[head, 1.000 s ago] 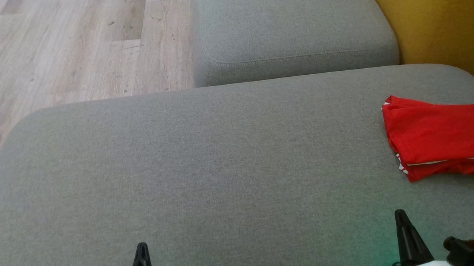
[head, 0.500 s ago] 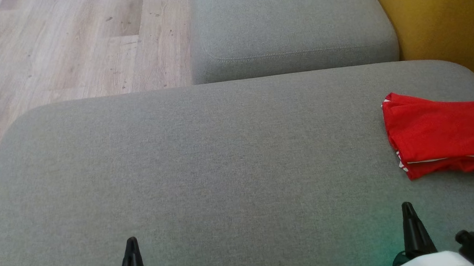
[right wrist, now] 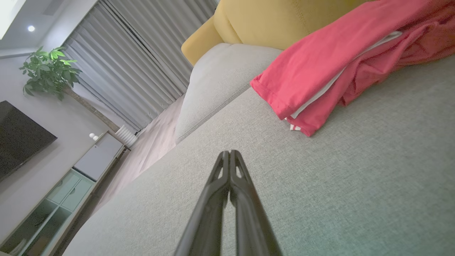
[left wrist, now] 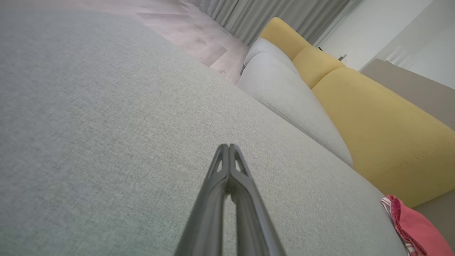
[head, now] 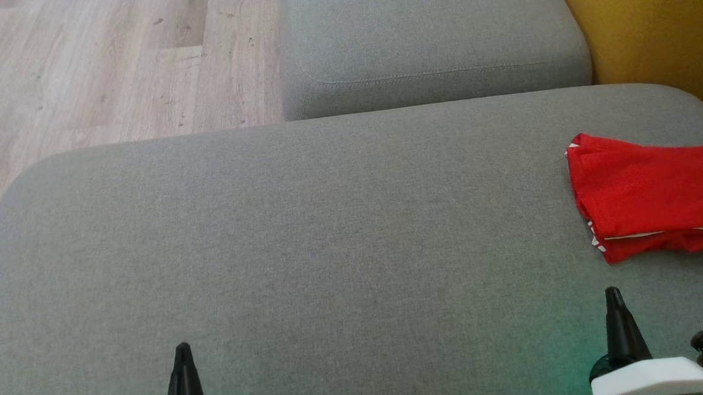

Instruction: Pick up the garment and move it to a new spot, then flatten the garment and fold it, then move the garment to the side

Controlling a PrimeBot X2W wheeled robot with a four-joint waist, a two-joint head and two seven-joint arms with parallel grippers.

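A wide grey cushion takes up most of the head view, its cloth bare and smooth across the middle. Beyond its far edge on the left lies a pale wooden floor. Beside that floor sits a smaller cushion of the same grey, butting against the wide one. A yellow backrest rises along the right side of both. In the right wrist view, long grey curtains hang at the end of the room. A dark television hangs on the wall there, with a low cabinet with glass doors below it and a leafy green plant between the television and the curtains. The garment, red with thin white trim, lies folded flat at the right end of the wide cushion, near the backrest, and the picture's right edge cuts it off. The right gripper stands at the lower right of the head view, near the garment's front edge but apart from it, fingers pressed together and holding nothing. The left gripper stands at the lower left, well apart from the garment, its fingers likewise pressed together and empty. Both grippers hang low over the bare cloth; whether their tips touch it I cannot tell.
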